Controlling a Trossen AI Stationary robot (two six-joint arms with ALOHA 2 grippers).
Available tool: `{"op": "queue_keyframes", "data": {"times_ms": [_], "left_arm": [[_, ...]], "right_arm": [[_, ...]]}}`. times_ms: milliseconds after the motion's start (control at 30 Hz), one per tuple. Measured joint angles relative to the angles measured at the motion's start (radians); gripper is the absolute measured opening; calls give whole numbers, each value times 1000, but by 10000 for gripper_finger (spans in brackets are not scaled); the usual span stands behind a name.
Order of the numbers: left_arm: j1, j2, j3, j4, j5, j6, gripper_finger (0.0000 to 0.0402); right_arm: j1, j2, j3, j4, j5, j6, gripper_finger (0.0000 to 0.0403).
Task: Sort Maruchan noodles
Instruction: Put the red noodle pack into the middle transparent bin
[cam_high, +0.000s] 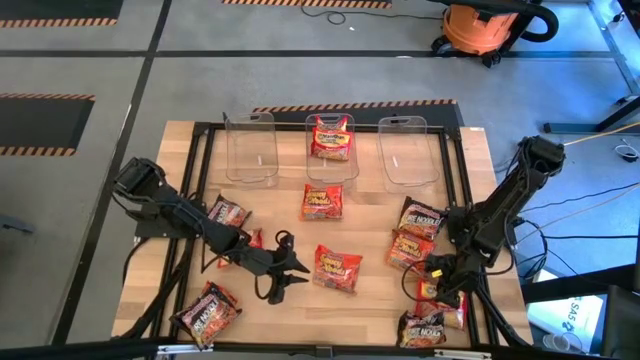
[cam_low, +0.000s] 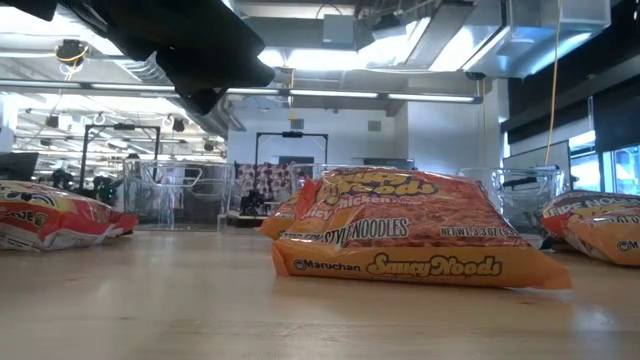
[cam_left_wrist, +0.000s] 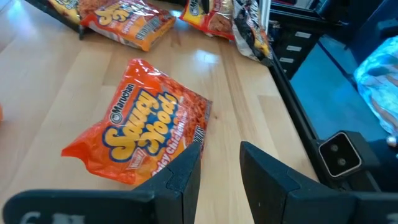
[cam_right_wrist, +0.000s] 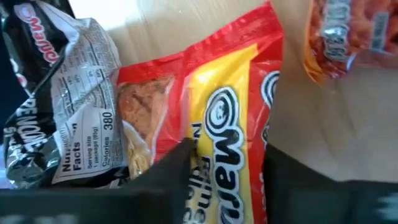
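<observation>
From above, we note a wooden table (cam_high: 190, 180) carrying three clear bins (cam_high: 404, 150) at the far edge; the middle bin holds one red packet (cam_high: 331, 138). The left gripper (cam_high: 287, 276) sits mid-table, jaws apart, an orange packet (cam_high: 338, 268) just beyond them. At table height, that orange packet (cam_low: 420, 240) lies flat. The left wrist view shows it (cam_left_wrist: 140, 130) beside the open fingers (cam_left_wrist: 180, 177). The right gripper (cam_right_wrist: 224, 180), jaws apart, presses on a red-yellow packet (cam_right_wrist: 211, 118), a black packet (cam_right_wrist: 56, 93) beside.

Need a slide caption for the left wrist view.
Left gripper, fingers open, poised beside an orange Saucy Noods packet on the wooden table.
</observation>
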Motion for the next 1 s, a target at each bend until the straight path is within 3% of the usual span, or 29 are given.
{"op": "queue_keyframes", "data": {"times_ms": [167, 333, 533, 733, 900, 1000], "left_arm": [[0, 0, 0, 0, 0, 0, 105], [0, 0, 0, 0, -21, 1, 105], [0, 0, 0, 0, -32, 7, 105], [0, -10, -1, -2, -54, 9, 105], [0, -38, -1, -2, -50, 23, 105], [0, -70, -1, -14, -45, 64, 105]], "right_arm": [[0, 0, 0, -5, 9, -44, 13], [0, 1, 22, -27, 65, -79, 6], [0, 1, 171, -219, 187, -197, 2], [-3, 1, 334, -429, 434, -303, 1], [-68, 1, 418, -449, 602, -448, 1], [-148, 1, 440, -434, 643, -561, 1]]}}
